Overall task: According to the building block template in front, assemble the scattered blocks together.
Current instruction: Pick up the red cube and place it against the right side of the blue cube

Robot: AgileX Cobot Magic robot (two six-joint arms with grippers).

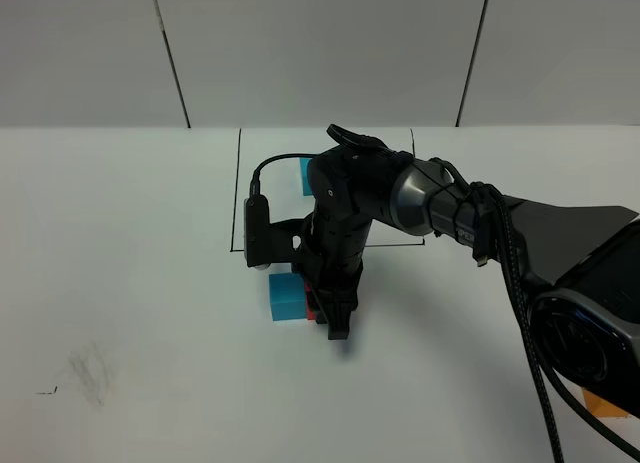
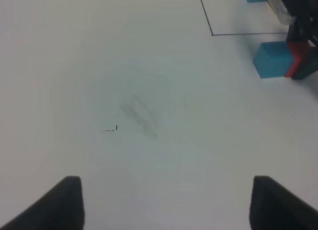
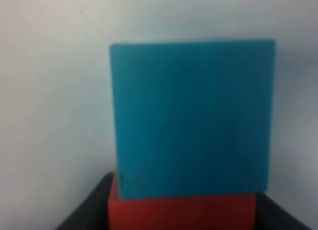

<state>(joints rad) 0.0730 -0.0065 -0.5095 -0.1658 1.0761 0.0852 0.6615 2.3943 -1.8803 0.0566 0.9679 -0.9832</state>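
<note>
A cyan-blue cube (image 1: 285, 295) and a red cube (image 1: 311, 305) sit side by side, touching, on the white table just in front of the black frame line (image 1: 235, 250). My right gripper (image 1: 328, 318) reaches across the middle, points down and is shut on the red cube (image 3: 181, 212), with the blue cube (image 3: 191, 118) pressed against it. An orange cube (image 1: 606, 404) lies at the far right, partly behind the arm base. Of the building block template, only its blue cube (image 1: 304, 179) shows; the arm hides the rest. My left gripper (image 2: 164, 205) is open and empty, far left of the blocks (image 2: 272, 59).
A grey smudge and a small pen mark (image 1: 88, 375) are on the table at the front left, also in the left wrist view (image 2: 141, 116). The right arm and its cable (image 1: 520, 283) cover the middle and right of the table.
</note>
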